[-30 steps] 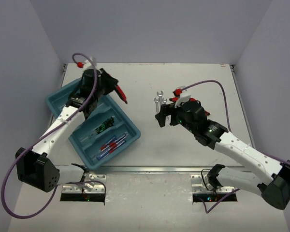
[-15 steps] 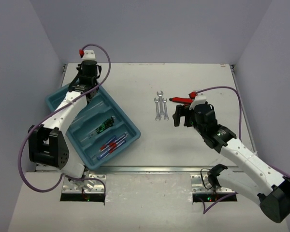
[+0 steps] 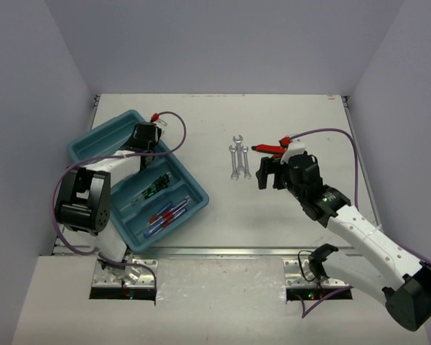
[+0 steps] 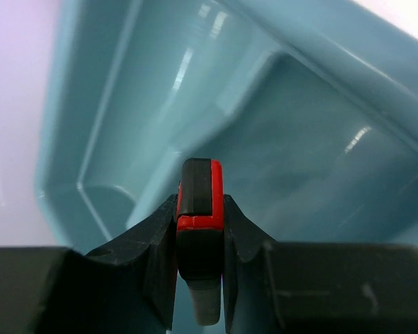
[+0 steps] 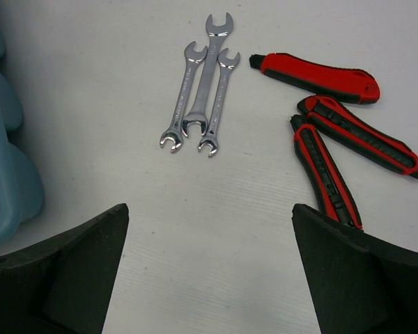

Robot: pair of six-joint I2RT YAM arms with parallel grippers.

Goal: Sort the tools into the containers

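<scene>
left gripper (image 4: pixel 198 240) is closed on a red-and-black tool (image 4: pixel 197 191) over a far compartment of the teal tray (image 3: pixel 99 138). right gripper (image 3: pixel 269 176) is wide open just right of three silver wrenches (image 5: pixel 198 83); three red-handled tools (image 5: pixel 313 73) lie beside them on the table (image 3: pixel 201 115). green marks on the tray's black screwdrivers (image 3: pixel 152 188) are too small to read.

Left arm (image 3: pixel 104 164) and right arm (image 3: pixel 359 233): white shells, black joints, black bases. Purple cable (image 3: pixel 330 131) loops along each. Red cable fitting (image 3: pixel 154 116) at left wrist. Black wedge-shaped fingers (image 5: pixel 70 271).
</scene>
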